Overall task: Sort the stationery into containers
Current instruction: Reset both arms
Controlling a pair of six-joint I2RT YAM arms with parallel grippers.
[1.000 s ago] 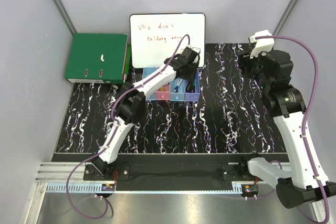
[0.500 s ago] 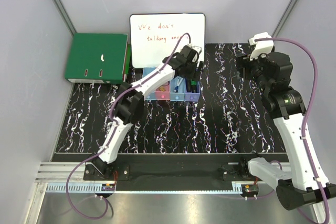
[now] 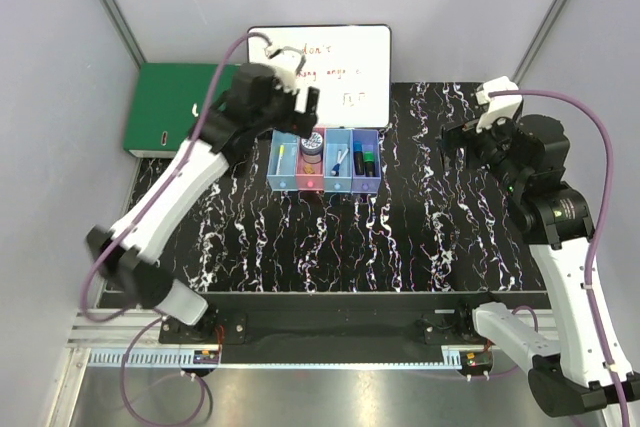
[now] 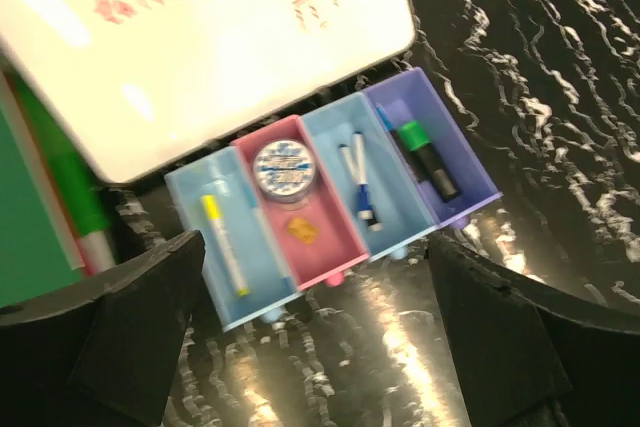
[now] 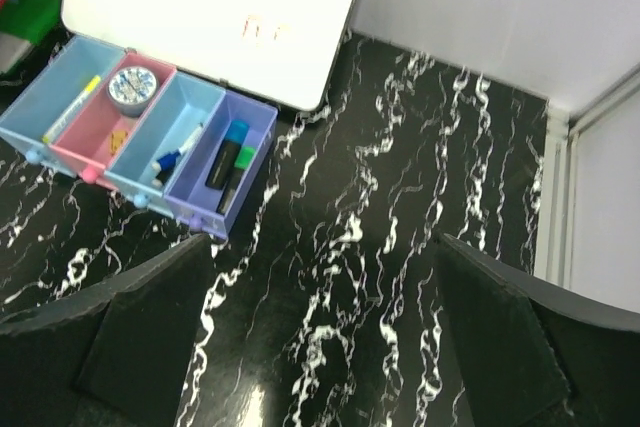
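**Both jaws gaping, stationery lying in the bins**

I am holding my left gripper (image 4: 315, 247) high over the row of four containers (image 4: 262, 305), its fingers spread wide with nothing between them. My right gripper (image 5: 322, 242) is hanging at the right of the overhead view, well apart from the row, and its jaws are likewise standing wide and holding nothing.

The containers are sitting at the upper middle of the black marbled table (image 3: 430, 237), just in front of the whiteboard (image 4: 200, 37); a green binder (image 3: 170, 107) is lying in the upper left.

- In the leftmost light-blue bin (image 4: 190, 192), a white pen with a yellow tip (image 4: 222, 247) is lying lengthwise.
- In the pink bin (image 4: 325, 247), a stubby blue-white cylinder (image 4: 283, 169) is standing at the far end, with a tiny yellow piece (image 4: 303, 232) nearer me.
- In the second light-blue bin (image 4: 395, 209), two white pens with blue parts (image 4: 360, 187) are lying side by side.
- In the purple bin (image 4: 450, 142), a green-and-black marker (image 4: 428, 159) is resting beside a blue-topped marker (image 5: 228, 150).
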